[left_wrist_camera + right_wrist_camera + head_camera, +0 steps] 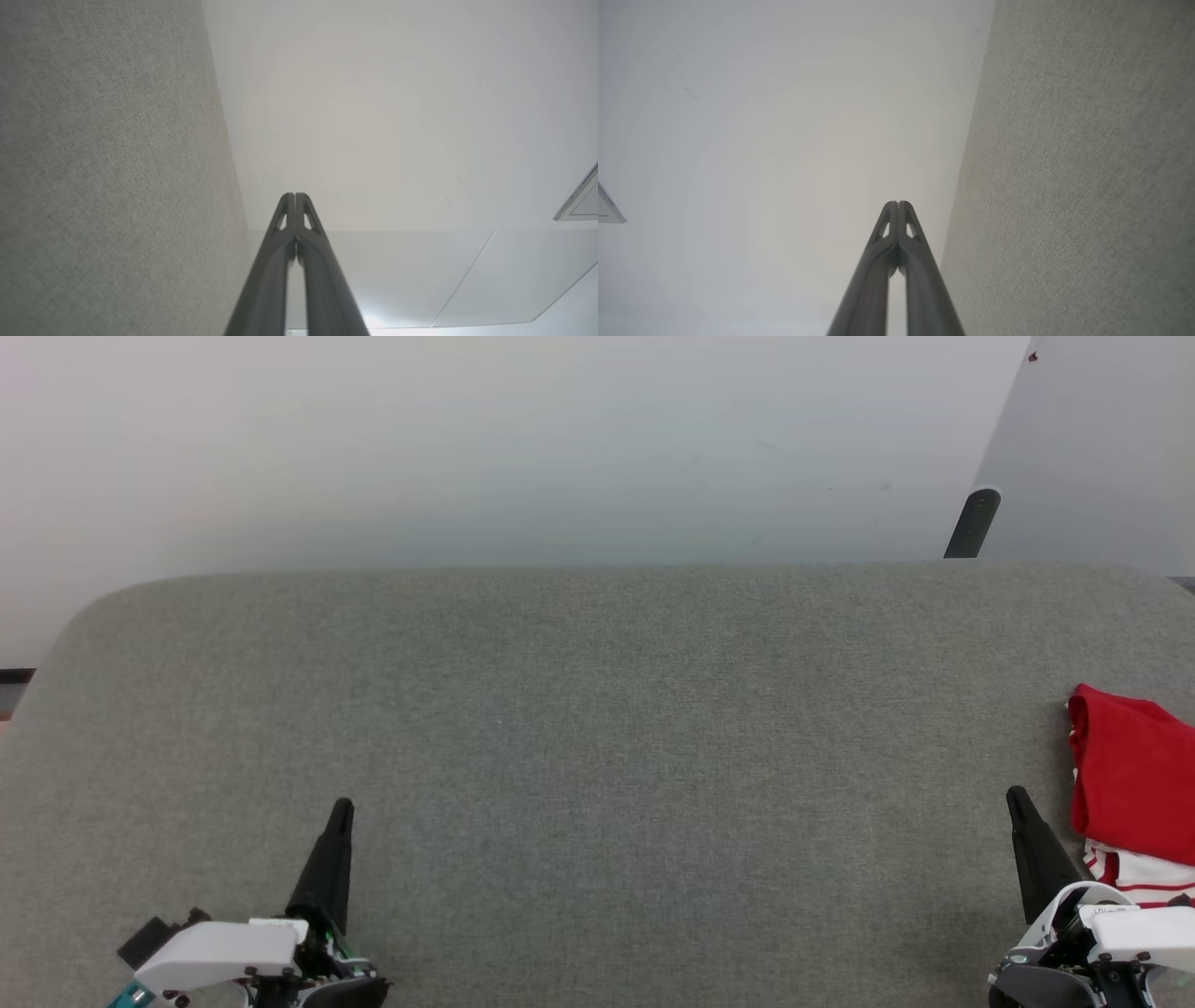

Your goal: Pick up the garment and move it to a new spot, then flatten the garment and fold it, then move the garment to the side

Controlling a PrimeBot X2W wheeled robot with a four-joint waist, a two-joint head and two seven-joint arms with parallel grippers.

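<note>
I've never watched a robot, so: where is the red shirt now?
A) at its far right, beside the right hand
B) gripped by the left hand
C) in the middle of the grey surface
A: the red shirt lies at the right edge of the grey surface, close by the right hand.

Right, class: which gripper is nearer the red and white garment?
Right. The right gripper sits close beside the garment, on its left; the left gripper is far across the grey table.
</note>
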